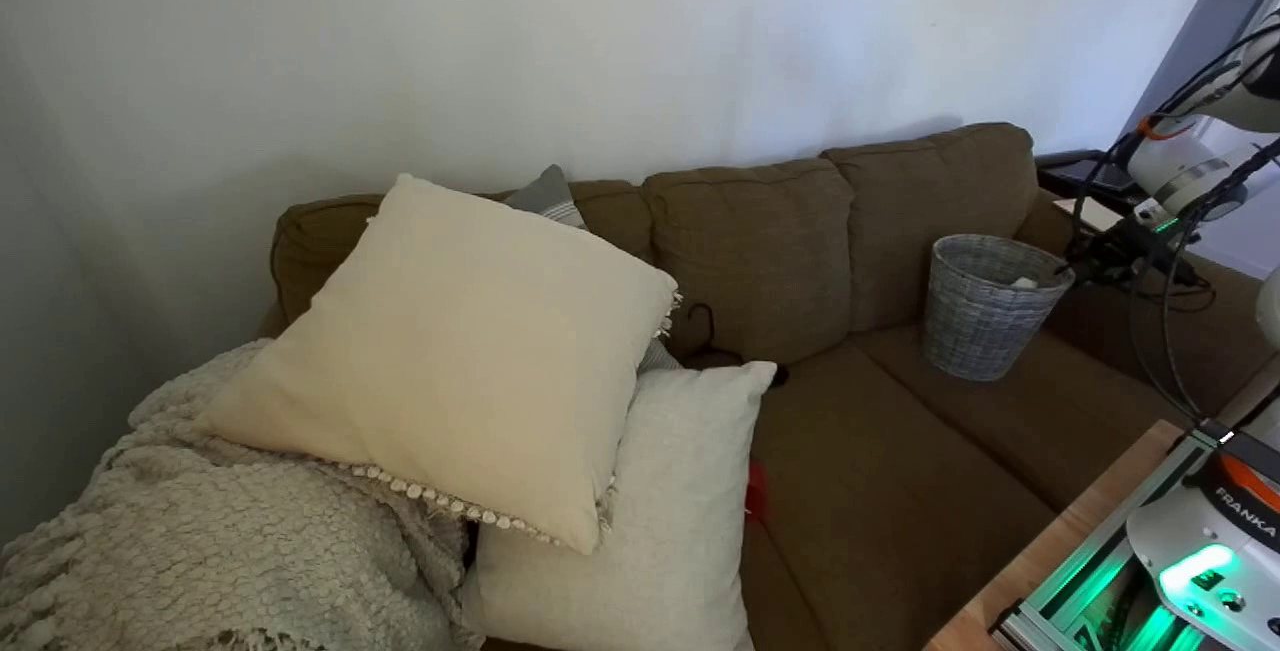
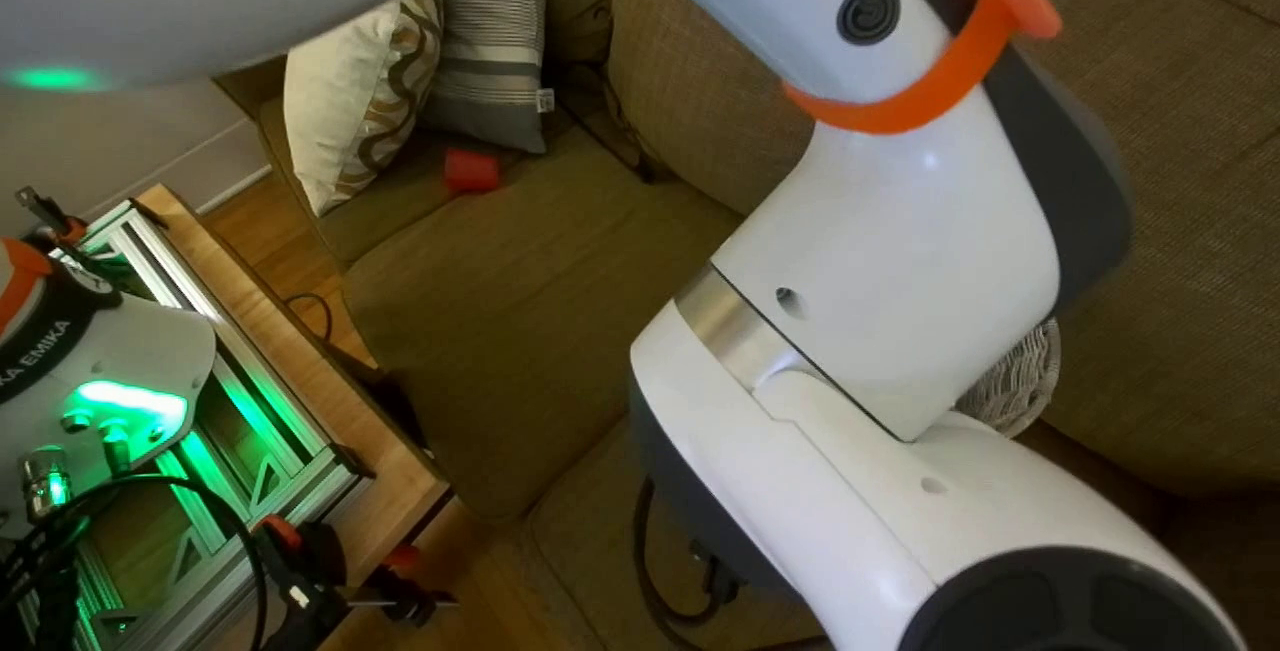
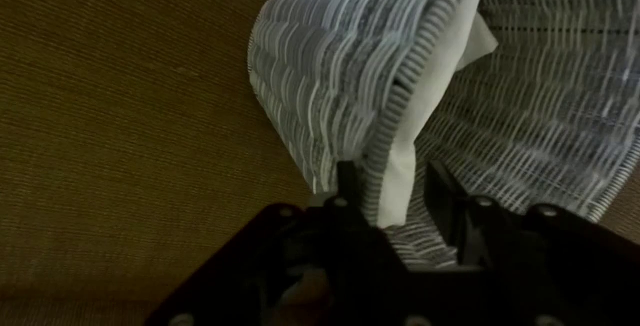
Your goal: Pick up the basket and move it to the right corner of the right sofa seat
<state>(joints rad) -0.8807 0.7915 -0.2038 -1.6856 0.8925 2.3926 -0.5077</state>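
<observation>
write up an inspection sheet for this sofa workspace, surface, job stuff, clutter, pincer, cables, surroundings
Surface: seat, brown fabric.
Job's things: basket on the seat, white cloth inside along the rim.
Clutter: pillows, blanket and red object, all apart from the basket.
Pincer: open, straddling the rim and cloth; contact unclear.
Cables: black cable looping beside the arm.
Surroundings: white wall behind, wooden table bearing the arm.
</observation>
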